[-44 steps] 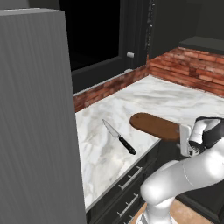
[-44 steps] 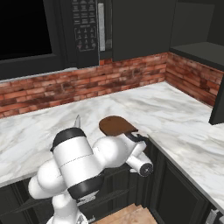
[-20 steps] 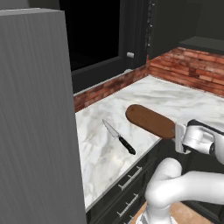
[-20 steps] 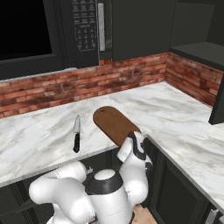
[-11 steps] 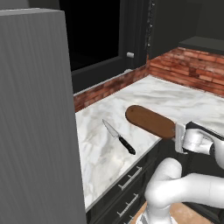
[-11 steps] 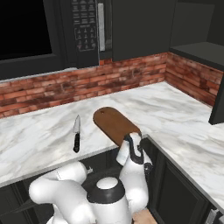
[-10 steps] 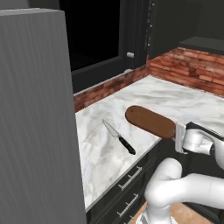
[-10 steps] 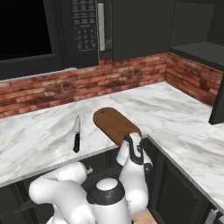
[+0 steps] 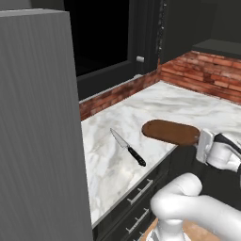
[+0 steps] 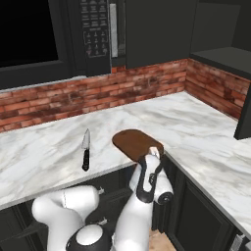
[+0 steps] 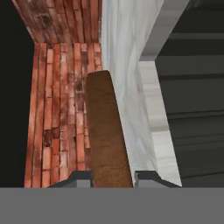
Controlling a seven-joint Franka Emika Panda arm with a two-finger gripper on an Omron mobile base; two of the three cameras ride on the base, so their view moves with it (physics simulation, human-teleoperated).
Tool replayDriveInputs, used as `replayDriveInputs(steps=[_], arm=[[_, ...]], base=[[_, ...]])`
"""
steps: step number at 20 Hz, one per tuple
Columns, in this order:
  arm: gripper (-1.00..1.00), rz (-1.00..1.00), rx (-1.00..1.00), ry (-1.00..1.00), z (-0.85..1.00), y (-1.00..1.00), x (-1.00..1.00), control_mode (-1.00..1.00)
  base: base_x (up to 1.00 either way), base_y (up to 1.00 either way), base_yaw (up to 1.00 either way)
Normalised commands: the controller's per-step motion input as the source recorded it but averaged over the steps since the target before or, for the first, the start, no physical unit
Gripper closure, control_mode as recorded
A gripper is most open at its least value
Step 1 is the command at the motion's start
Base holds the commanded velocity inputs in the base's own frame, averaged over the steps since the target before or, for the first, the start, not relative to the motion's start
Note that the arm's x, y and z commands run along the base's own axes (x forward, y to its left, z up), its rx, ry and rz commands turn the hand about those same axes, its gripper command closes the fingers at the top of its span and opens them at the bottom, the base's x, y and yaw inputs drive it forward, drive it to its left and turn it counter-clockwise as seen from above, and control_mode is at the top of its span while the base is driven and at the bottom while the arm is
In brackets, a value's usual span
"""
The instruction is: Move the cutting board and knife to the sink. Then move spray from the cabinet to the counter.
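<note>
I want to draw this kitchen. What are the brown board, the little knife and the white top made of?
The cutting board looks like wood: plain matte brown with a faint grain in the hand view. The knife seems to have a shiny metal blade and a black handle, maybe plastic. The counter looks like polished marble, white with grey veins. It is all rendered, so these are only looks.

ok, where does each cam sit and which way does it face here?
Left base view: behind-left, facing the counter; arm lower right, gripper at the cutting board.
Right base view: behind-right, facing the brick wall; arm lower left.
Hand view: on the hand, looking along the board, fingertips either side.
Both base views share the board and knife.
</note>
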Motion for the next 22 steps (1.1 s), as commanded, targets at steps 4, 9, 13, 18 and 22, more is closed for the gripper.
replayDriveInputs(steps=[4,9,13,18,22], arm=[[1.0,0.0,0.01,-0.04,0.7,-0.05,-0.41,-1.0],[1.0,0.0,0.0,0.0,0.59,0.0,-0.25,-1.0],[1.0,0.0,0.0,0.0,0.53,0.0,-0.39,-1.0],[1.0,-0.02,0.0,0.0,0.43,-0.05,-0.56,-1.0],[1.0,-0.05,0.0,-0.07,0.17,-0.05,-0.69,-1.0]], base=[[0.0,0.0,0.0],[0.0,0.0,0.0],[0.0,0.0,0.0],[0.0,0.0,0.0],[0.0,0.0,0.0]])
